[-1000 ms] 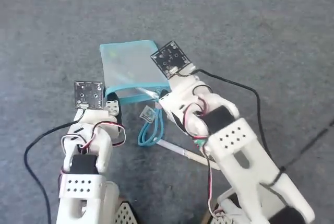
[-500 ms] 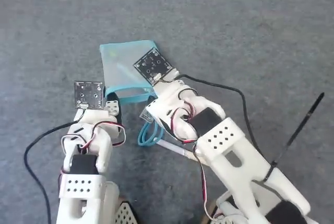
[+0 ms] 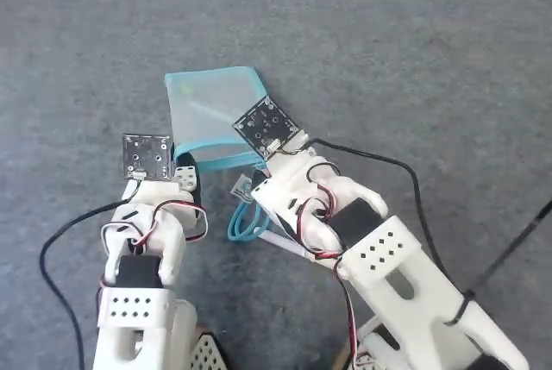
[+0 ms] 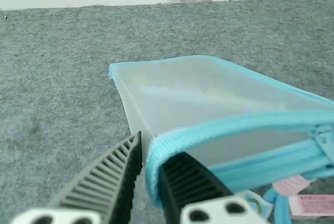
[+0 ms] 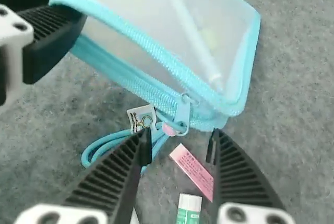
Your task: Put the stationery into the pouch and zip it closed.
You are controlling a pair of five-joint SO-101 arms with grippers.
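The translucent pouch point(image 3: 211, 107) with teal zip trim lies on the grey carpet, a white pen point(image 5: 195, 41) inside it. My left gripper point(image 4: 151, 153) is shut on the pouch's point(image 4: 209, 98) zip edge at one corner; in the high view it point(image 3: 185, 172) sits at the pouch's near left corner. My right gripper point(image 5: 179, 132) is open at the other end of the zip, its tips either side of the teal zip pull point(image 5: 182, 115) and just short of it. A pink eraser point(image 5: 194, 173) and a green-and-white item point(image 5: 188, 203) lie between its fingers.
A blue looped cord point(image 3: 246, 219) with a small tag point(image 5: 141, 119) lies in front of the pouch, under my right arm. A thin white stick point(image 3: 289, 246) lies beside it. Black cables trail from both arms. Open carpet stretches right and beyond.
My right arm swung left over the pouch, then drew back toward the near side and slightly right. The left arm and the pouch stayed put.
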